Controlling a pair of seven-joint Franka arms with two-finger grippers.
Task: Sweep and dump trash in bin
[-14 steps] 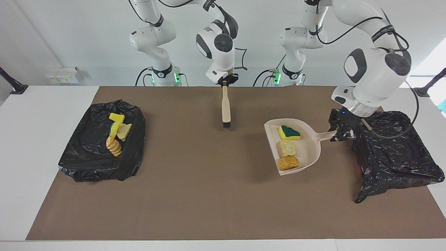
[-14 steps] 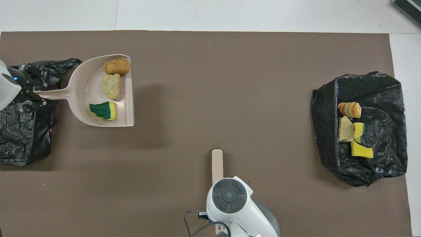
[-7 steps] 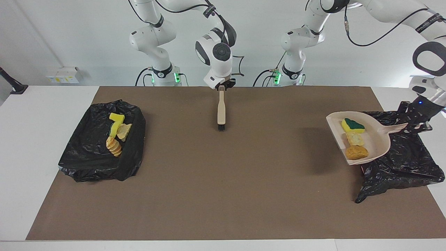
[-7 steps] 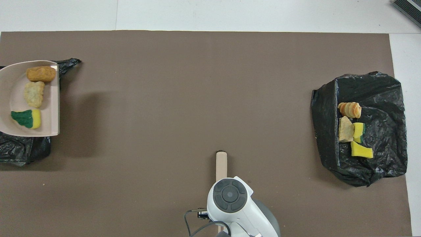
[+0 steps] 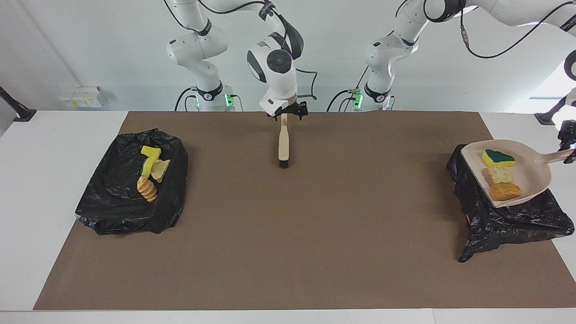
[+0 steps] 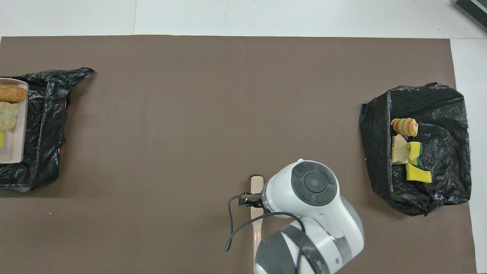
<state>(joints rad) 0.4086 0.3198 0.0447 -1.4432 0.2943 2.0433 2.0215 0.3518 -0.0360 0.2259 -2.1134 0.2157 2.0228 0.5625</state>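
Three scraps ride in the dustpan (image 5: 535, 173): a green-topped sponge (image 5: 497, 157), a pale chunk (image 5: 500, 174) and an orange chunk (image 5: 505, 191), lined up along its open edge with the sponge on the robots' side. The dustpan is up in the air over the black-bagged bin (image 5: 508, 220) at the left arm's end of the table. Its handle runs out to the left gripper (image 5: 568, 144), which shows only partly at the picture's edge and is clamped on that handle. The scraps lie at the pan's other end, well apart from those fingers. Four more pieces (image 5: 150, 173) sit in a second bin (image 5: 117, 198) at the right arm's end. Between the bins the brown mat (image 5: 288, 234) carries only the brush (image 5: 283, 146), close to the robots' edge, bristles pointing away from them. The right gripper (image 5: 288, 113) is up in the air above the brush's wide head, jaws spread wide to either side of it.
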